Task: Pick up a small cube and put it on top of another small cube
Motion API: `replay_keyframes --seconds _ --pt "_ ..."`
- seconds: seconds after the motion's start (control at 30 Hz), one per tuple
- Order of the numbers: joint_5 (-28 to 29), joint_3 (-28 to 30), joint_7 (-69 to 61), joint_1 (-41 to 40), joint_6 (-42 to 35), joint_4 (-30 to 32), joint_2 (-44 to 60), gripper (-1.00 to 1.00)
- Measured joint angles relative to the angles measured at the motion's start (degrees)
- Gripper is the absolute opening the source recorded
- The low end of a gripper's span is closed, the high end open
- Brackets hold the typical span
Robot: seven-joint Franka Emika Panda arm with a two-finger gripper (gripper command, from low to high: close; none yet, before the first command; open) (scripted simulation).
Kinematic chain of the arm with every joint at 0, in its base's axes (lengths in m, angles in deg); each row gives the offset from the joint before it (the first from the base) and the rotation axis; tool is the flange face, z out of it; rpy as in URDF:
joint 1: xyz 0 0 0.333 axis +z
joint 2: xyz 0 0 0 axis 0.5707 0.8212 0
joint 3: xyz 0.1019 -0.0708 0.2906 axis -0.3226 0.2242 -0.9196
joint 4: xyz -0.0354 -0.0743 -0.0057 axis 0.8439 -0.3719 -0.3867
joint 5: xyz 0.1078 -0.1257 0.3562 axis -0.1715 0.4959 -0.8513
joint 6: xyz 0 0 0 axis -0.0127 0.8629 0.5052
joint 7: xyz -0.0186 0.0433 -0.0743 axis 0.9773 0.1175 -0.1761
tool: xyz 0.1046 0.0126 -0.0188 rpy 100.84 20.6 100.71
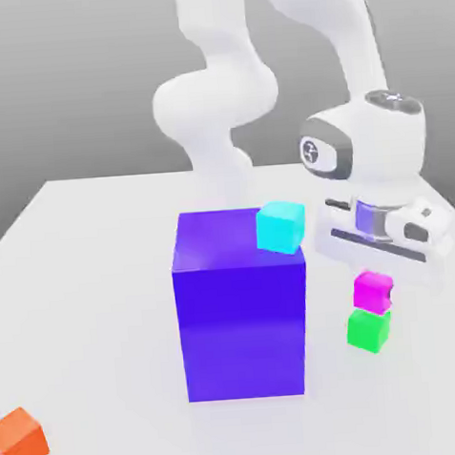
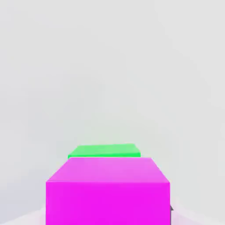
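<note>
Tabletop [image 1: 103,307] clock, purple block [image 1: 241,316] as hub, 12 at the top of the exterior view: bare surface near side around 6, open stretch 9 through 11, far edge across 12. Narrower bare strip at 3 between block and small green cube [image 1: 370,330]. Side edges run inward toward the far edge, 10 and 2.

Gripper [image 1: 373,286] at 3, pointing down, clamped on small magenta cube [image 1: 374,294]. Magenta sits directly above green, slightly offset in the exterior view; can't tell if they touch. Hand [image 1: 379,225] above that, toward 2. Arm [image 1: 215,100] rises from 12, leaves the view up top, drops back in at 1 to the hand.

Orange cube [image 1: 21,443] nearest, out at 8, well apart from the stack spot. Block next, tall, the main obstacle on the 9 side of the hand. Cyan cube [image 1: 280,228] at 1, over the block's top corner on the hand's side; can't tell if it rests there.
</note>
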State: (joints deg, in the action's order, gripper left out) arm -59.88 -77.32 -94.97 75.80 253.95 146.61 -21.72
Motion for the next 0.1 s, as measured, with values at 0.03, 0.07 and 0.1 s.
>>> replay_keyframes --seconds 0.03,0.07,0.1 --pt "0.3 0.2 0.2 0.0 1.3 0.0 1.3 1.00" --pt "0.3 0.2 0.2 0.0 1.3 0.0 1.3 1.00" --pt "0.3 0.2 0.2 0.0 1.3 0.0 1.3 1.00"
